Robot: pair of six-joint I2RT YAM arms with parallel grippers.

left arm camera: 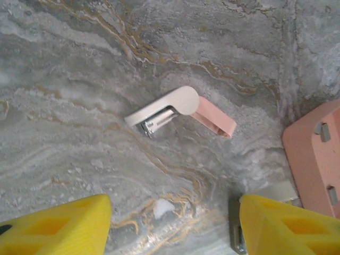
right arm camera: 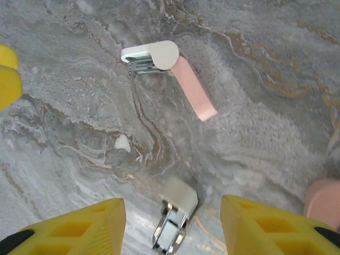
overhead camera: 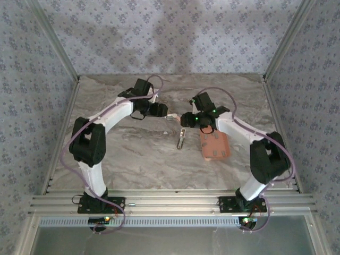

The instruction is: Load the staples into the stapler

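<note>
From above, your left gripper (overhead camera: 161,110) and right gripper (overhead camera: 187,119) flank the stapler (overhead camera: 171,118), which lies on the table (overhead camera: 133,154) between them. The tray (overhead camera: 214,144) sits just near-right.

On the left wrist view, your jaws stand spread and empty. The stapler (left arm camera: 180,111) lies hinged open, beyond the fingertips and apart from them, and the staples (left arm camera: 321,130) rest in the tray at the right.

On the right wrist view, those jaws are also spread and grasp nothing, with the stapler (right arm camera: 164,69) lying farther out. A white-and-metal piece (right arm camera: 175,218) lies loose between the fingers.

The stapler looks ready for loading, so your next move is probably a fine pinch on one strip.
</note>
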